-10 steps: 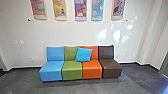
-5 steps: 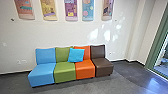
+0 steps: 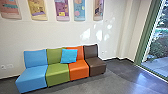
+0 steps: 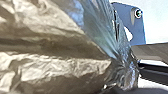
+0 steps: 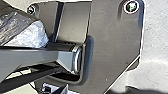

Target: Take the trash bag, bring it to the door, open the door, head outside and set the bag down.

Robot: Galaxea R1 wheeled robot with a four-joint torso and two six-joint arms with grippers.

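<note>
Shiny, creased trash bag [image 4: 57,70], contents out of sight

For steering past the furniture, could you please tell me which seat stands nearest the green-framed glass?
The brown seat, at the row's end beside the orange seat; it is the only brown one.

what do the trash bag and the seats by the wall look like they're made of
Trash bag: probably thin plastic film, shiny and creased, gathered into tight folds. Seats: perhaps vinyl or leather over padding, smooth with a soft sheen; the look alone can't settle which.
</note>
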